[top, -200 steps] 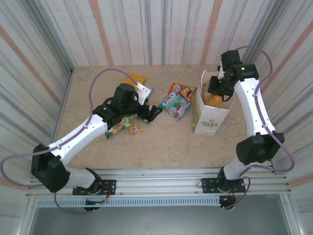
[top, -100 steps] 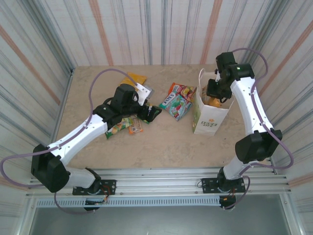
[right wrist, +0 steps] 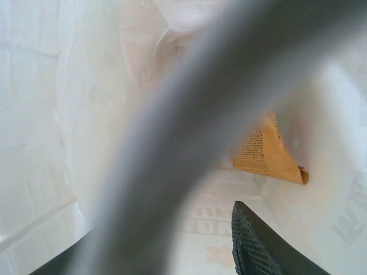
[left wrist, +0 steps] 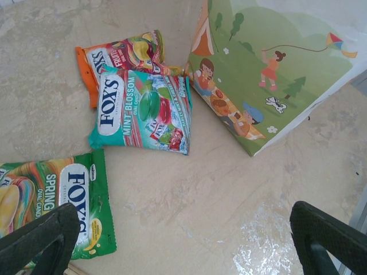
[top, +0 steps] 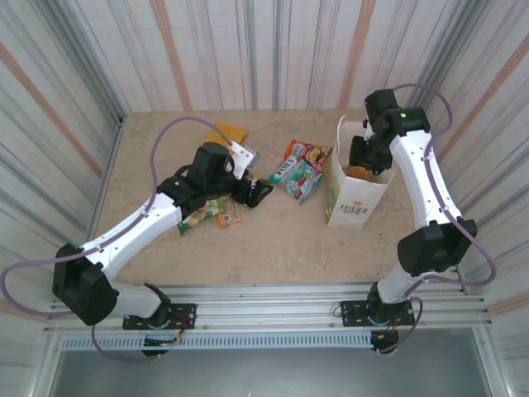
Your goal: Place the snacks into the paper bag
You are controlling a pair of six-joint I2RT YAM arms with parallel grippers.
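The white paper bag (top: 351, 203) stands upright at the right of the table. My right gripper (top: 364, 157) reaches into its mouth. In the right wrist view its jaws are open, one black finger (right wrist: 258, 246) stands clear of an orange packet (right wrist: 269, 152) lying against the bag's inner wall (right wrist: 86, 114). My left gripper (top: 256, 192) hovers open over bare table, with nothing between its fingertips (left wrist: 40, 238). Ahead of it lie a teal Fox's packet (left wrist: 143, 112), a red-green packet (left wrist: 123, 54) and a green packet (left wrist: 51, 195). The bag's printed side (left wrist: 269, 74) stands beyond them.
A small orange bar (top: 229, 215) lies beside the green packet (top: 202, 213) under the left arm. An orange packet (top: 229, 132) and a silvery one (top: 244, 153) lie at the back. A blurred grey cord (right wrist: 189, 126) crosses the right wrist view. Striped walls enclose the table.
My right gripper shifted slightly toward the front at the bag's mouth and its jaws parted, with the orange packet loose in the bag. The left arm has not moved.
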